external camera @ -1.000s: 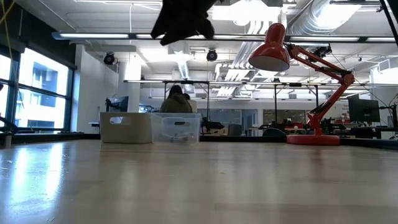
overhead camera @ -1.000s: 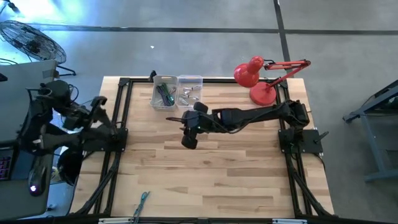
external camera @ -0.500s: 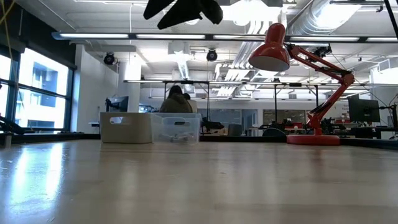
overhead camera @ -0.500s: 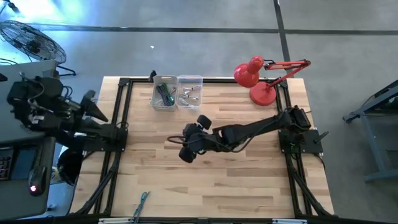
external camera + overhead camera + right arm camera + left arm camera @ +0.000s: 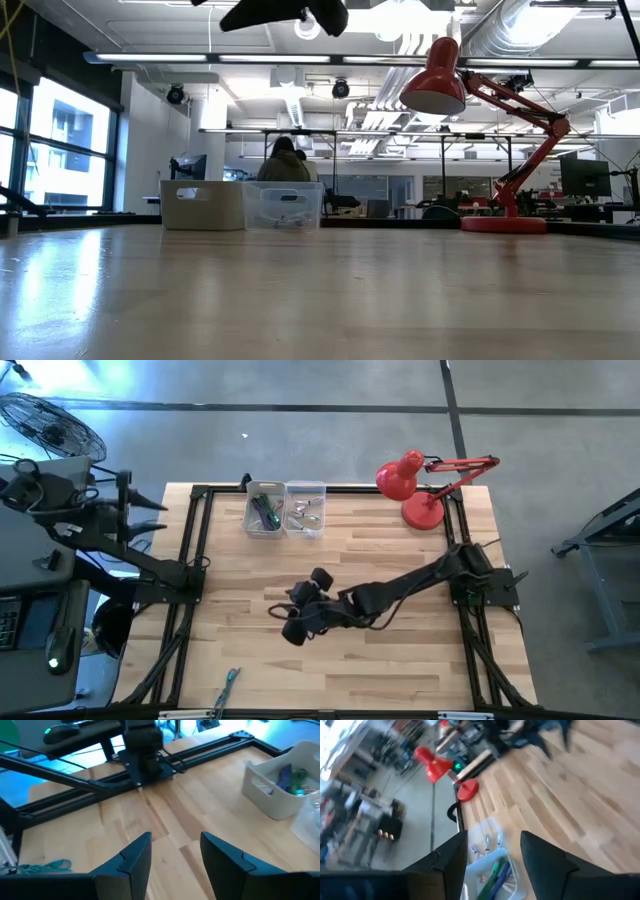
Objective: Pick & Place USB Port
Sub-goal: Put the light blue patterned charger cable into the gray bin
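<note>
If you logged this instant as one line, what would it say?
right gripper: open, empty, over mid-table | left gripper: open, raised off table's left edge | white bin, clear bin: far edge | nothing held

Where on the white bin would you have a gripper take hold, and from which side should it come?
Probably the rim of the white bin, on the wall facing away from the clear bin, coming straight down from above. The bin is open-topped with upright walls, so one finger can go inside and one outside. The clear bin stands close against the opposite wall, leaving little finger room there.
</note>
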Controlling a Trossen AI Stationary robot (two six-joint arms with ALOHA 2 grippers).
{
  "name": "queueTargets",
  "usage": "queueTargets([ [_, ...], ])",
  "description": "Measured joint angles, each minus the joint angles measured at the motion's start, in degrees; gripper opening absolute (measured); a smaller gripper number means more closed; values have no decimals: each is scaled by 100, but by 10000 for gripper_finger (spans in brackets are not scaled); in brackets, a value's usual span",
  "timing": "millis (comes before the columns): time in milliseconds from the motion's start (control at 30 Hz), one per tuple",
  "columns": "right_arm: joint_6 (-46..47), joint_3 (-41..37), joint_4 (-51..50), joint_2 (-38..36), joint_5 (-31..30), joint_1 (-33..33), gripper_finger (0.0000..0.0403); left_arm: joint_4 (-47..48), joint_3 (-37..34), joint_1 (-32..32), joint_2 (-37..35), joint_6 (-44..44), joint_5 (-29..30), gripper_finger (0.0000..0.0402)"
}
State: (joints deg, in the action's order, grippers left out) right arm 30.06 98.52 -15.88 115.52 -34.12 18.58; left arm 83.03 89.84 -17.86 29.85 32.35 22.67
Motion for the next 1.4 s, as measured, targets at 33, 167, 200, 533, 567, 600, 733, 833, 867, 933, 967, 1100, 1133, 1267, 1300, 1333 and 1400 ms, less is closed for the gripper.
queueTargets([
  [33,-1,0,51,33,7,13,161,-69,0,-29,10,-195,74,177],
  [167,-4,0,236,185,-70,63,161,-304,-22,-32,198,-232,23,177],
  [200,-5,0,296,213,-69,79,161,-303,-18,-30,281,-143,3,177],
  [533,0,0,523,344,-330,437,161,85,138,-22,1019,1222,-2189,177],
  [567,3,0,530,348,-351,472,161,45,140,-21,1072,1128,-2091,177],
  [600,12,0,541,348,-356,507,161,33,142,-21,1111,987,-1872,177],
  [733,96,0,546,348,-471,617,161,49,142,-16,1349,170,-1290,177],
  [833,90,0,549,348,-541,672,161,126,139,-16,1595,-305,-1598,177],
  [867,82,0,547,348,-541,676,161,116,121,-16,1688,-457,-1763,177],
  [933,74,0,543,348,-542,695,161,113,21,-16,1856,-719,-2103,177],
  [967,65,0,547,348,-543,698,161,120,-44,-16,1940,-799,-2295,177],
  [1100,37,0,542,348,-562,736,161,138,-431,-17,2205,-763,-3105,177],
  [1133,14,0,544,348,-563,757,161,147,-526,-18,2254,-698,-3234,177],
  [1267,-4,0,536,370,-568,856,161,108,-930,-18,2320,-586,-3383,177],
  [1300,-7,0,525,372,-568,882,161,62,-1041,-18,2325,-617,-3383,177],
  [1333,-4,0,530,374,-575,910,161,16,-1157,-18,2325,-678,-3382,177],
  [1400,-7,0,545,385,-645,971,161,-76,-1397,-16,2323,-789,-3377,177],
])
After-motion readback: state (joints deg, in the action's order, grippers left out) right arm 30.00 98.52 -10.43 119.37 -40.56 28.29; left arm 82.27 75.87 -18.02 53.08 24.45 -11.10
